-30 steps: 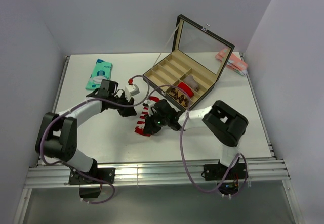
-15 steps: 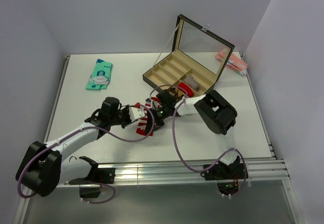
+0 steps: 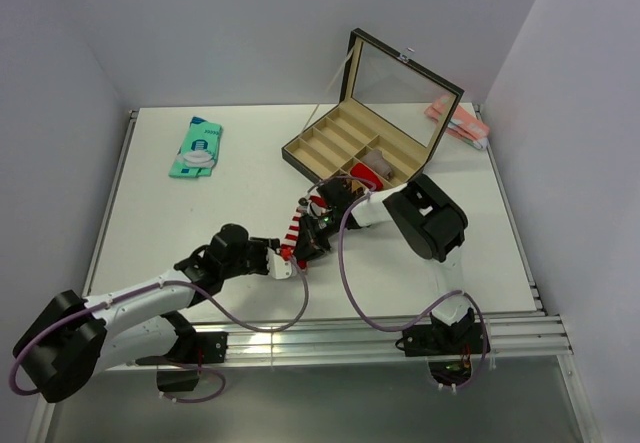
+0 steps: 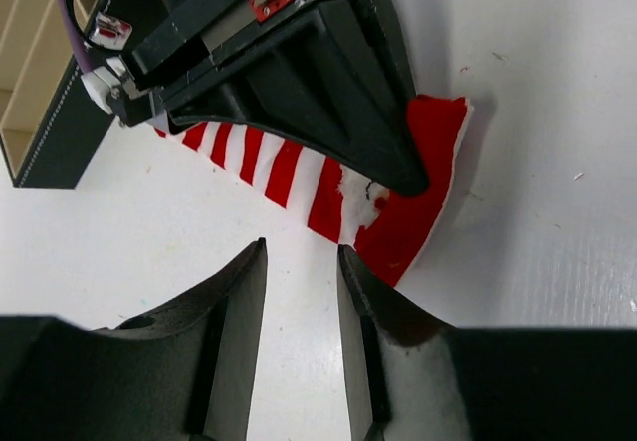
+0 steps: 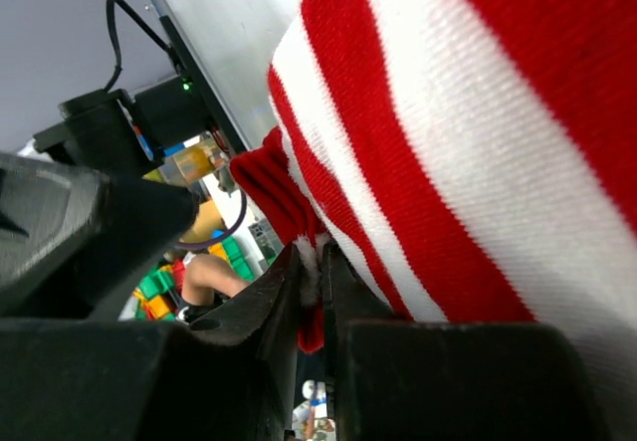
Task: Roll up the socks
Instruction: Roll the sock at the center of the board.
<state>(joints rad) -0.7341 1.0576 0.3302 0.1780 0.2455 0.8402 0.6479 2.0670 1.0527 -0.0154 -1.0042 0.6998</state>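
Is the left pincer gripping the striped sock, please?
No: the left pincer stands open and empty, just short of the striped sock.

The striped sock lies stretched out on the white table. It runs at a slant, one end toward the far side and its solid red end toward the near edge. Even red and white bands cross its width. In the left wrist view the sock ends in a plain red part that the right claw lifts off the table, with a small white patch bearing a red dot just beside it. It is not rolled. The right claw pinches a fold of it, and the banded cloth spreads wide above the two fingers
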